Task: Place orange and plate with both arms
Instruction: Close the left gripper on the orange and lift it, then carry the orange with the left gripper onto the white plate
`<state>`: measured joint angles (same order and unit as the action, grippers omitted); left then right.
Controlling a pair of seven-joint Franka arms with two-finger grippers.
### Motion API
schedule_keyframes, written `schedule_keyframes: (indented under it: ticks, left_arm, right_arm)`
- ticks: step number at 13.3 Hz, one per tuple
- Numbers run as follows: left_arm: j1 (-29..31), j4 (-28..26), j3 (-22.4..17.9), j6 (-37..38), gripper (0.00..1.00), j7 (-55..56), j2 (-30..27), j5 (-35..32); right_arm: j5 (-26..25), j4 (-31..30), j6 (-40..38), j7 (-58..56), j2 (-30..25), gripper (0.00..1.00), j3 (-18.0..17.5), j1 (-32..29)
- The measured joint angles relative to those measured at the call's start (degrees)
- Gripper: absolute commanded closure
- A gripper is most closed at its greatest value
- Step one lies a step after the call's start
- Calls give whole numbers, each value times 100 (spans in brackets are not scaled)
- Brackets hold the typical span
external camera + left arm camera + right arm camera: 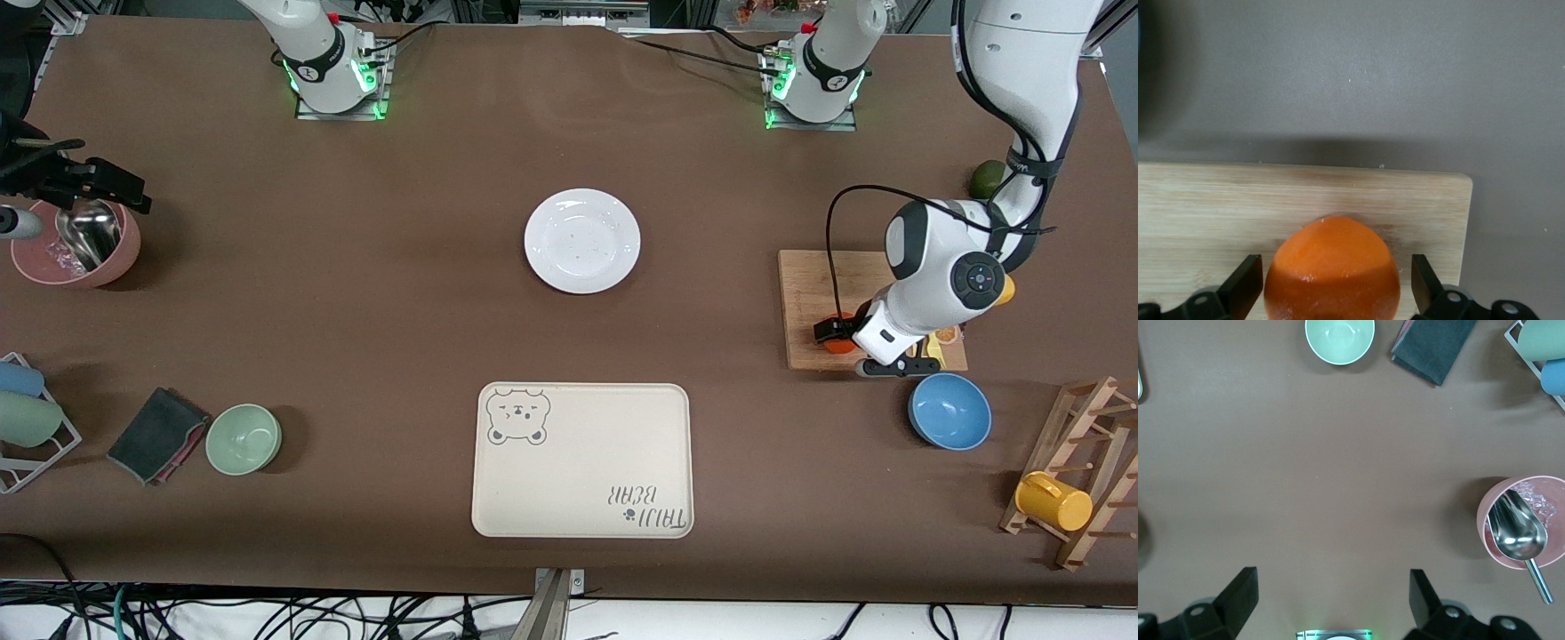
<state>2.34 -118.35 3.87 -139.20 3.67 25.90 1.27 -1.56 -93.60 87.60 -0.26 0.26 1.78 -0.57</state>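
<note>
While our left gripper (pixel 1337 283) sits low over the wooden cutting board (pixel 1218 207), its fingers (pixel 1245 280) stand spread, with the orange (pixel 1331 273) resting on the board between them, a sliver of gap showing at each side. Our right gripper (pixel 1331 597) waits with fingers wide over bare table near the pink bowl (pixel 1491 520). We see the plate (pixel 582 240) at mid-table, well apart from both sets of fingers.
</note>
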Motion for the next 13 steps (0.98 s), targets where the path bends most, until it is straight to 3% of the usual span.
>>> schedule_keyframes:
  ticks: [1,2,4,8,13]
  left_arm:
    - [0,0,0,-12,83,0,20,0]
    - [0,4,0,-10,89,-3,6,0]
    - [0,4,-1,-3,95,-3,-1,0]
    - [-34,56,16,282,94,-2,-408,0]
    - [-844,44,109,604,92,318,-1037,339]
  right_arm:
    - [0,0,0,0,0,0,0,0]
    - [0,0,0,0,0,0,0,0]
    - [0,0,0,0,0,0,0,-1]
    - [0,0,0,0,0,0,1,-1]
    - [0,0,0,0,0,0,3,-2]
